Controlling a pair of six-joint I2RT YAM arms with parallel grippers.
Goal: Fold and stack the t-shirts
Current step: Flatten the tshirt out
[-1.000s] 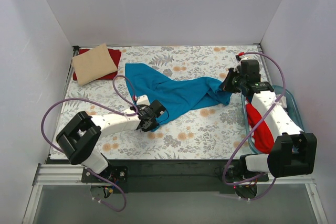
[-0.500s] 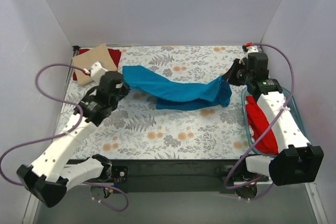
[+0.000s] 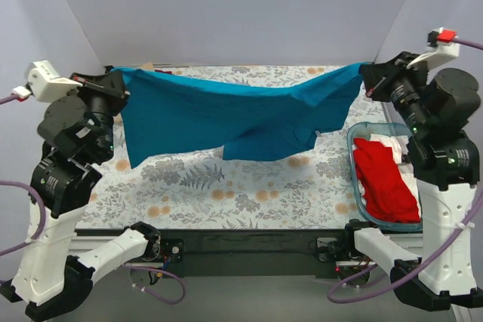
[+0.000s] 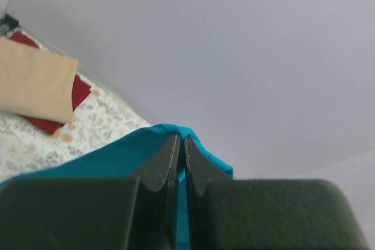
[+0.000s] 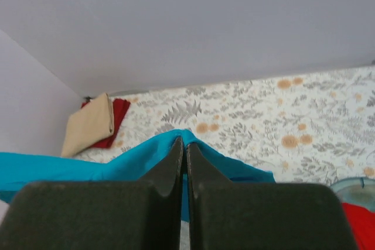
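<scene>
The teal-blue t-shirt point(image 3: 234, 115) hangs spread in the air between both arms, above the floral table cloth. My left gripper point(image 3: 121, 75) is shut on its left corner, seen in the left wrist view point(image 4: 179, 139). My right gripper point(image 3: 364, 70) is shut on its right corner, seen in the right wrist view point(image 5: 184, 141). A folded tan-beige t-shirt point(image 4: 32, 86) lies on a folded red t-shirt point(image 4: 73, 95) at the far left corner; both show in the right wrist view too point(image 5: 88, 124). More red cloth point(image 3: 383, 182) lies in the tub.
The clear blue-tinted plastic tub point(image 3: 355, 186) stands at the right edge of the table. The floral table cloth point(image 3: 249, 186) covers the table. Grey walls close in the back and both sides.
Both arms have risen high and moved apart. The teal-blue t-shirt has gone from lying bunched on the cloth to hanging stretched in the air between the two grippers.
</scene>
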